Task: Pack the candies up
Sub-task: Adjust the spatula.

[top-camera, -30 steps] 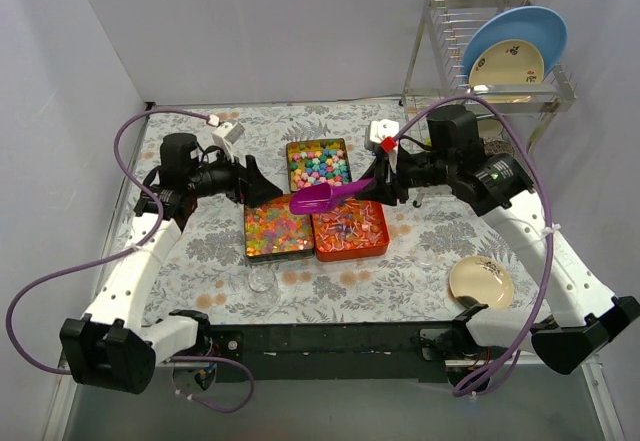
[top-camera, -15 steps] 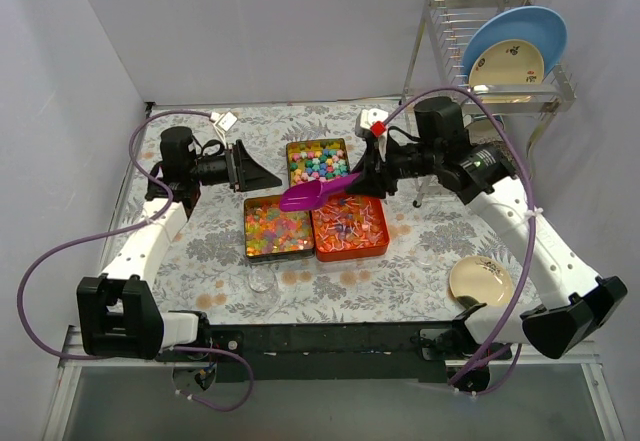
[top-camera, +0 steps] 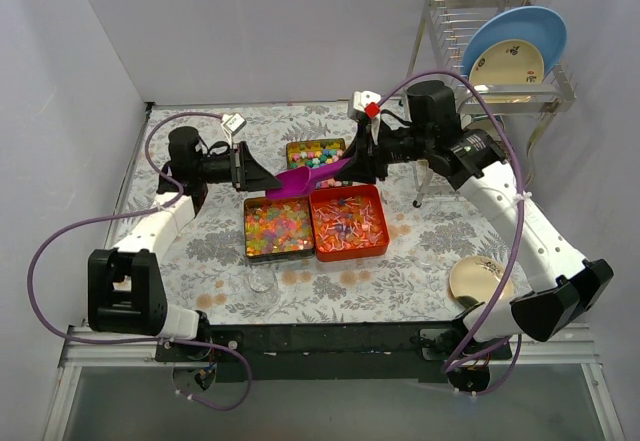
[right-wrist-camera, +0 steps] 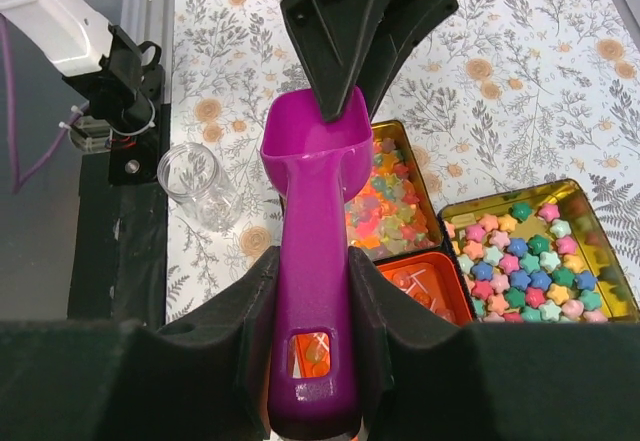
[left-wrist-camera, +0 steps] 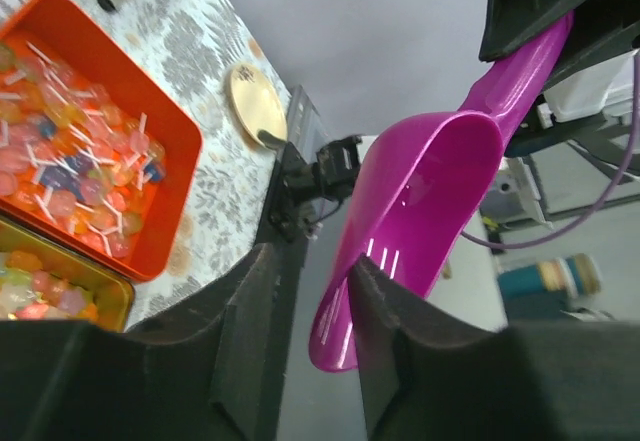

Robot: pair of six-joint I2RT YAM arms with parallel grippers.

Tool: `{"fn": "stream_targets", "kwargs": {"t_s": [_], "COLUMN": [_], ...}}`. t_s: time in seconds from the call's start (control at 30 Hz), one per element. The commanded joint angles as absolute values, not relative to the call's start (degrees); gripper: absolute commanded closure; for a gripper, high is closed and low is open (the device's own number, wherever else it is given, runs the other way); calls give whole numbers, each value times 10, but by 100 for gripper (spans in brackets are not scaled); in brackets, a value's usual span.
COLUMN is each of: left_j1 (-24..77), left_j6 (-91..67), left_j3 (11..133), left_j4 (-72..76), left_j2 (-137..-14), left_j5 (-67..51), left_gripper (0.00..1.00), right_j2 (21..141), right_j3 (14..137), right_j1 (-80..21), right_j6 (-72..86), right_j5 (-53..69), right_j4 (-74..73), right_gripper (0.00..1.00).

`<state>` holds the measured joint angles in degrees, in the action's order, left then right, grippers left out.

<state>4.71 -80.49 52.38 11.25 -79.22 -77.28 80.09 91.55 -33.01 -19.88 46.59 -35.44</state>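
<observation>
With my right end effector (right-wrist-camera: 312,261) clamped on the purple plastic scoop (right-wrist-camera: 315,151) and my left end effector (left-wrist-camera: 312,258) astride its lip, closure unclear, a mistimed release could drop it.

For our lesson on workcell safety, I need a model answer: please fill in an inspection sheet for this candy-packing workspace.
Surface: floral cloth, spread flat.
Job's things: candies in three open tins; glass jar looks empty.
Clutter: small plate, front right.
Grippers: right gripper shut on purple scoop's handle; left gripper open, scoop's lip between its fingers.
Cables: purple cables loop off both arms.
Surroundings: dish rack back right; plain walls.
</observation>
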Motion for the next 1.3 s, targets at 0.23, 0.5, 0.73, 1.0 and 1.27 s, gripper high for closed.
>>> {"fn": "stream_targets", "kwargs": {"t_s": [0.23,0.5,0.73,1.0,1.27], "left_j1": [76,73,73,73,73], "left_j6": [-890,-677,-625,-607,-607], "left_j3": [565,624,638,647,646], "left_j4": [156,-54,-85,-112,-112], "left_j2": [-871,-870,-853,-840,-839], "left_j5": [-847,-795,-772,-780,-789], "left_gripper": [100,100,100,100,100], "right_j2": [788,760,801,818,834], "right_j3": [882,897,922,911,893], "right_j1": [-333,-332,-332,-331,-332], "right_j6": [-286,-351,-363,-374,-359], "right_j5": [455,396,416,411,423], "right_j4": [-365,-452,-501,-476,-461], "right_gripper": [81,41,41,37,38]}}
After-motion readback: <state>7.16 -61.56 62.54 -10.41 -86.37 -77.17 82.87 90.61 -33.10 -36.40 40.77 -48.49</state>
